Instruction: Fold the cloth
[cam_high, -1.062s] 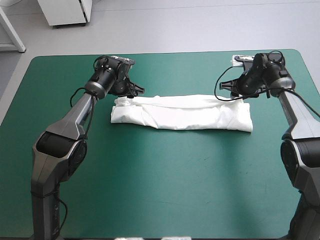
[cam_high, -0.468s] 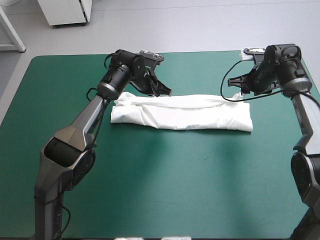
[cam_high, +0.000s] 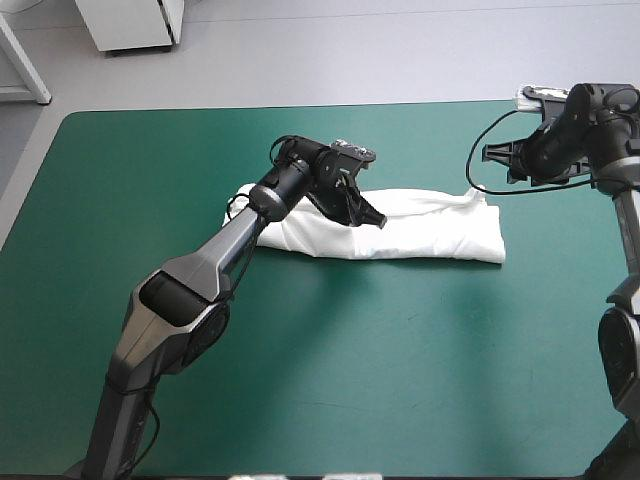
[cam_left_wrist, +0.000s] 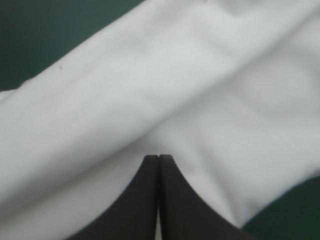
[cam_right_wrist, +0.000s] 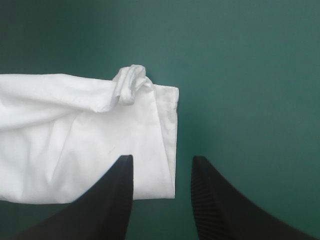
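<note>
The white T-shirt (cam_high: 430, 230) lies folded into a long band across the far half of the teal-green table. My left gripper (cam_high: 376, 219) hangs over the band's middle, its black fingers met in one pointed arch; in the left wrist view the left gripper (cam_left_wrist: 158, 159) has only the T-shirt (cam_left_wrist: 150, 90) under it, nothing pinched. My right gripper (cam_high: 497, 163) is raised beyond the band's right end. In the right wrist view the right gripper (cam_right_wrist: 162, 162) stands open over the T-shirt (cam_right_wrist: 75, 135), by its right edge and a small bunched corner, with nothing between the fingers.
The teal-green table (cam_high: 330, 380) is bare cover in front of the band and to its left. The left forearm (cam_high: 245, 225) crosses over the band's left end and hides part of it.
The left gripper has shut and swung right from the band's left end to over its middle. The right gripper has drawn back to the right, off the band's right end.
</note>
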